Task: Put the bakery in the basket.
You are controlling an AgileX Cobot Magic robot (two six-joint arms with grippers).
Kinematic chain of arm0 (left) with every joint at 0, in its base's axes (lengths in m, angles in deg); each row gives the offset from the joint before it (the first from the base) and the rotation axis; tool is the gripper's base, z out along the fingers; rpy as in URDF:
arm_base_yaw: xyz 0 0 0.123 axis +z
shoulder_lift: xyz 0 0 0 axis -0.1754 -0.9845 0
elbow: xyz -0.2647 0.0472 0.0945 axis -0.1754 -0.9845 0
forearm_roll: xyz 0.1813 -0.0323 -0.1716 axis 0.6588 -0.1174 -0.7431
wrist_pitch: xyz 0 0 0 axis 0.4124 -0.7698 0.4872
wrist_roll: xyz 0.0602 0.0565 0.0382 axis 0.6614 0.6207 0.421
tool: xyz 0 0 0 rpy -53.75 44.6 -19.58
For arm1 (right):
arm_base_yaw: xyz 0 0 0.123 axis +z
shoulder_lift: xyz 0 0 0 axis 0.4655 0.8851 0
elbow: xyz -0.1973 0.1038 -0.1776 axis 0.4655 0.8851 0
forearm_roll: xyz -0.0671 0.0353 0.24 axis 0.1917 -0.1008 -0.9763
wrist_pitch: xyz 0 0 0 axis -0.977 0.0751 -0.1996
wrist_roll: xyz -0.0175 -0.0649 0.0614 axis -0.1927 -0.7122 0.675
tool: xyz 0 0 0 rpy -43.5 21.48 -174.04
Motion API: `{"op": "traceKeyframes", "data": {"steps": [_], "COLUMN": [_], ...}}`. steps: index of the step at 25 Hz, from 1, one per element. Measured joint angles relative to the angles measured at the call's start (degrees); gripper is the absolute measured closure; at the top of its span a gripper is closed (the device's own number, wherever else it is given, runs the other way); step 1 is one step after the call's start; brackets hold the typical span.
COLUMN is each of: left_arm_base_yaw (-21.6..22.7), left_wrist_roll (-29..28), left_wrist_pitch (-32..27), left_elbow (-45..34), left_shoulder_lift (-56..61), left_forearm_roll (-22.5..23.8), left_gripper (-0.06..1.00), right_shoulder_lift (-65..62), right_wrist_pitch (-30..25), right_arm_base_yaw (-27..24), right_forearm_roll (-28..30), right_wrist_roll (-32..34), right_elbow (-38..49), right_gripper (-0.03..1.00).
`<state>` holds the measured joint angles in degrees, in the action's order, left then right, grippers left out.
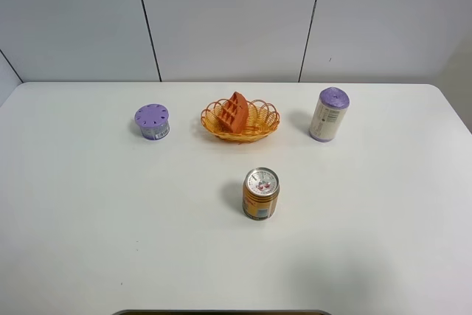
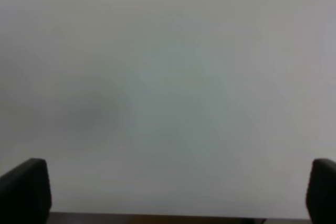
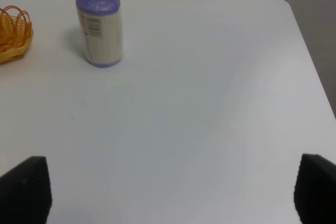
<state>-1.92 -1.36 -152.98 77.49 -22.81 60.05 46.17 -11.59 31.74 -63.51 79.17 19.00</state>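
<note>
At the far middle of the white desk [image 1: 88, 241], the toy waffle [image 1: 233, 112] already sits inside the woven basket [image 1: 265, 125], propped on edge and leaning, its long axis running up and toward the far side. By the look of it the task is done; no further grasp seems needed.

Neither arm shows in the high view, so both are drawn back at the near edge, well apart from the basket. The left pincer [image 2: 168, 192] shows two dark fingertips spread to the picture's corners with only blurred blank desk between them: wide apart, holding nothing. The right pincer [image 3: 168, 190] is likewise spread and empty; its camera catches a sliver of the basket's looped rim [image 3: 13, 35], so it looks the better placed of the two, though the basket sits roughly midway between them.

The waffle is orange-brown, a wedge with a grid of square dents. The basket is a shallow oval, orange-yellow, with a scalloped rim. Around it stand a short round container with a purple lid [image 1: 152, 122], a tall cream cylinder with a purple cap [image 1: 329, 114], and a gold drink can [image 1: 261, 193] nearer the front.
</note>
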Motion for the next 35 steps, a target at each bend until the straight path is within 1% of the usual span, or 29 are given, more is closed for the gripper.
{"op": "traceKeyframes", "data": {"steps": [3, 6, 10, 13, 19, 35], "left_arm_base_yaw": [4.7, 8.4, 11.0, 11.8, 13.4, 13.4], "left_wrist_roll": [-0.1, 0.0, 0.1, 0.9, 3.4, 4.1], "left_wrist_pitch": [1.1, 1.1, 2.2, 3.1, 3.5, 3.5], "left_elbow": [-3.7, -6.4, -9.9, -10.7, -10.7, -10.7], "left_shoulder_lift": [5.4, 11.5, 19.3, 25.4, 34.2, 34.6], "left_forearm_roll": [-1.6, -3.9, -4.7, -5.3, -6.6, -7.0], "left_gripper": [-0.05, -0.05, -0.05, -0.05, -0.05, -0.05], "right_shoulder_lift": [0.0, 0.0, 0.0, 0.0, 0.0, 0.0], "right_wrist_pitch": [0.0, 0.0, 0.0, 0.0, 0.0, 0.0], "right_arm_base_yaw": [0.0, 0.0, 0.0, 0.0, 0.0, 0.0], "right_forearm_roll": [0.0, 0.0, 0.0, 0.0, 0.0, 0.0], "right_wrist_roll": [0.0, 0.0, 0.0, 0.0, 0.0, 0.0], "right_elbow": [0.0, 0.0, 0.0, 0.0, 0.0, 0.0], "right_gripper": [0.05, 0.05, 0.05, 0.05, 0.05, 0.05]}}
